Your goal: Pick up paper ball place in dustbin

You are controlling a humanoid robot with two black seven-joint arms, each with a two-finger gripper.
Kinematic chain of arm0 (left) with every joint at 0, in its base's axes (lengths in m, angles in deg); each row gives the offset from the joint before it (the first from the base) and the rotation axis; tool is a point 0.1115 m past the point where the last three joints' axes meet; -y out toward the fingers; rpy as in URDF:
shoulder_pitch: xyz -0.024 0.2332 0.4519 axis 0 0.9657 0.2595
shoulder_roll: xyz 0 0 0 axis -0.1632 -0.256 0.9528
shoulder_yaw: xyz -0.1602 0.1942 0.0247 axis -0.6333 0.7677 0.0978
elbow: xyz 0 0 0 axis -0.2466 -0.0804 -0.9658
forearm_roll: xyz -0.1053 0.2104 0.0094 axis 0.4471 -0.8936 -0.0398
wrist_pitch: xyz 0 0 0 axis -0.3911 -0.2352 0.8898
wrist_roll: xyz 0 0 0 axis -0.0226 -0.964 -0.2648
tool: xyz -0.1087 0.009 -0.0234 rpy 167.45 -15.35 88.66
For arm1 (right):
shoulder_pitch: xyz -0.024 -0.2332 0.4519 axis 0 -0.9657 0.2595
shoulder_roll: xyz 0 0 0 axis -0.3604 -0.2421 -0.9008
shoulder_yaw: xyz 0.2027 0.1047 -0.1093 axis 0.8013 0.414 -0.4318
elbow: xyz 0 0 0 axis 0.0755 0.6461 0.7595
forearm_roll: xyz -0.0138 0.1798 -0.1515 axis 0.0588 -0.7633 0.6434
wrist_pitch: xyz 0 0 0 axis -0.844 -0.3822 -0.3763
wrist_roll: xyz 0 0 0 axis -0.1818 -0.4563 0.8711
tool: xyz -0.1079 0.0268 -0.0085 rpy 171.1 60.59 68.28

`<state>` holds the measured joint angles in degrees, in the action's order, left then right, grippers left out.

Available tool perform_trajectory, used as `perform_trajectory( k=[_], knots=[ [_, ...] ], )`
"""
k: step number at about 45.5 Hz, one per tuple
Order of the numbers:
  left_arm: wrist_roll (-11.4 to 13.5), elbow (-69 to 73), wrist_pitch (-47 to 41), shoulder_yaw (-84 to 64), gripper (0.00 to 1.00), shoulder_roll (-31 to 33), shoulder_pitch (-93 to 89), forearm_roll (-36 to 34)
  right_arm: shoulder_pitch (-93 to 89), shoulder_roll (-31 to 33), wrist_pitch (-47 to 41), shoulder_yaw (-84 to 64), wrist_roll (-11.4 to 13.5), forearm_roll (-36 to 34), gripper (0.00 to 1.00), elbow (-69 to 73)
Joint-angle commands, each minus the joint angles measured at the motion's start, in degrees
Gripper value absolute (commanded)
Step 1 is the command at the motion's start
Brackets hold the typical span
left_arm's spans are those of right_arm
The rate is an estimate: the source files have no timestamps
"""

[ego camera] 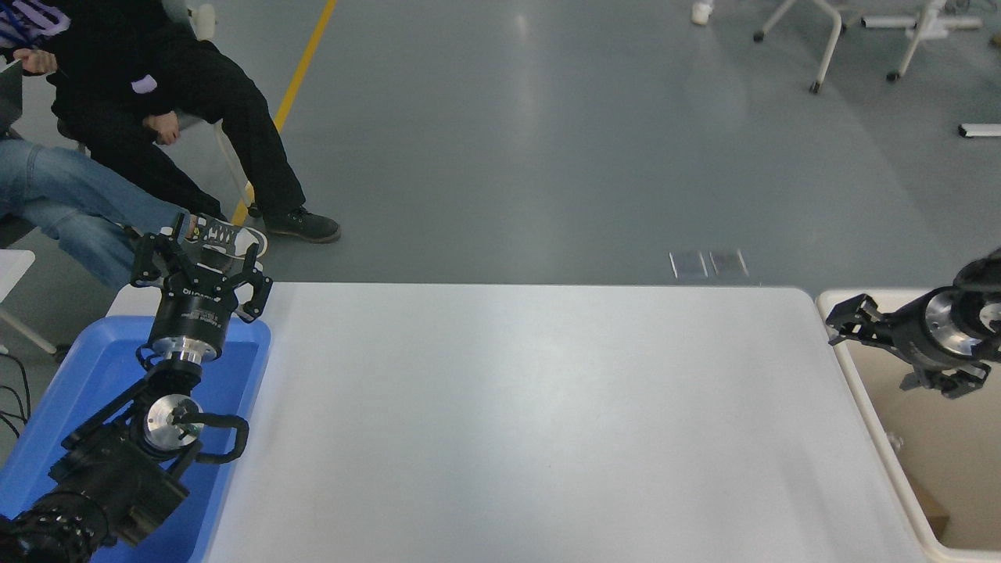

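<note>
The cream-beige dustbin point(960, 461) stands at the table's right end, cut off by the picture's edge. My right gripper point(846, 322) hovers over its far left rim, pointing left toward the table, open and holding nothing. A tan-brown scrap point(931, 512) shows low inside the bin against the left wall; I cannot tell whether it is the paper ball. My left gripper point(199, 256) is parked open above the far edge of the blue tray point(94, 367).
The white table point(532, 422) spans the middle. Two seated people's legs and shoes point(227, 234) sit beyond its far left corner, close behind the left gripper. Chair and desk legs point(829, 47) stand far back on the grey floor.
</note>
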<state>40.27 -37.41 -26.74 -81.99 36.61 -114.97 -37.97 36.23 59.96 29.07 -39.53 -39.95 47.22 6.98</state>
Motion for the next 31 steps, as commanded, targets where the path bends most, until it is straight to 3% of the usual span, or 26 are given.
perform_trajectory(
  k=[1,20,31],
  knots=[
    [0.08,-0.01,-0.01,0.0,0.99,0.0,0.0,0.0,13.01,-6.48,-10.17,-1.96,-0.06,0.01,1.0,1.38],
    [0.0,-0.01,-0.01,0.0,0.99,0.0,0.0,0.0,21.01,-19.49,-10.17,-1.87,-0.14,-0.08,1.0,2.87],
    [0.0,-0.01,-0.01,0.0,0.99,0.0,0.0,0.0,22.86,-21.96,-10.17,-2.31,-0.14,-0.17,1.0,2.69]
  ],
)
